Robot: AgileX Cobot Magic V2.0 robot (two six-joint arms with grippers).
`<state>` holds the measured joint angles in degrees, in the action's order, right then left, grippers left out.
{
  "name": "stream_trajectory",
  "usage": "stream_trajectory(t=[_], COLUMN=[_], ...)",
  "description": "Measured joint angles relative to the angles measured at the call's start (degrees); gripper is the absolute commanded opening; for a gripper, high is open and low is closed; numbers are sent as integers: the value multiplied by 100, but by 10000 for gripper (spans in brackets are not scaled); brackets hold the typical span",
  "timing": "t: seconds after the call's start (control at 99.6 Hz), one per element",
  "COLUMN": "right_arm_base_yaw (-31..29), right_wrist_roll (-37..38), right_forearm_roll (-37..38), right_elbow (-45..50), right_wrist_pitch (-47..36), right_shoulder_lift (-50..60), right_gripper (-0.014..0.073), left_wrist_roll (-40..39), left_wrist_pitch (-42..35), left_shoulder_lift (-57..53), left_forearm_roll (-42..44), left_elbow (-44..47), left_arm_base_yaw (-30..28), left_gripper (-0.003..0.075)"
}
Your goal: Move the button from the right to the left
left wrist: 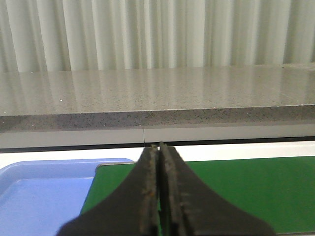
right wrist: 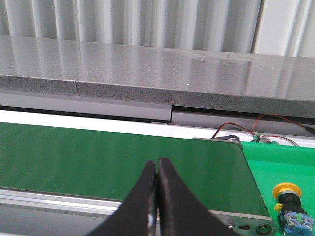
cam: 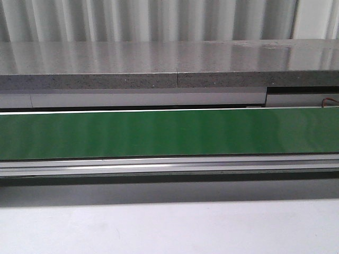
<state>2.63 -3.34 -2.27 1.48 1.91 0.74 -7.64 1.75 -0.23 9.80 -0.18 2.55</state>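
Both black tapered claws, left (left wrist: 158,196) and right (right wrist: 156,201), pressed together, empty; yellow-capped round button with blue square block (right wrist: 291,206) lower right beside smooth green belt (right wrist: 118,160).

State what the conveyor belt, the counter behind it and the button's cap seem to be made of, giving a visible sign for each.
Conveyor belt: probably rubber or PVC; smooth green with soft sheen.
Counter: looks like polished speckled stone or composite; it reflects the curtain.
Button: cap likely moulded plastic; uniform matte yellow.

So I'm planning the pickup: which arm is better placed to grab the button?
Right. Only its wrist view shows the button, standing past the green belt's end. The left gripper sees only belt and a blue tray.
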Motion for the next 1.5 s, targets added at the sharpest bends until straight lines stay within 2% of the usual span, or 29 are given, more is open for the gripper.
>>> stream_trajectory(t=[0.964,1.064,1.225,1.496], right_arm_base_yaw=[0,0,0,0], right_wrist_roll=[0,0,0,0], right_forearm_roll=[0,0,0,0], right_elbow=[-98,-539,-1666,-3596], right_wrist_pitch=[-191,308,1635,3904], right_shoulder_lift=[0,0,-188,-1687], right_gripper=[-66,-66,-66,-66], left_wrist_roll=[0,0,0,0], left_wrist_pitch=[0,0,0,0], left_shoulder_lift=[0,0,0,0], left_forearm_roll=[0,0,0,0], left_elbow=[0,0,0,0], left_arm_base_yaw=[0,0,0,0], left_gripper=[-20,-20,-20,-20])
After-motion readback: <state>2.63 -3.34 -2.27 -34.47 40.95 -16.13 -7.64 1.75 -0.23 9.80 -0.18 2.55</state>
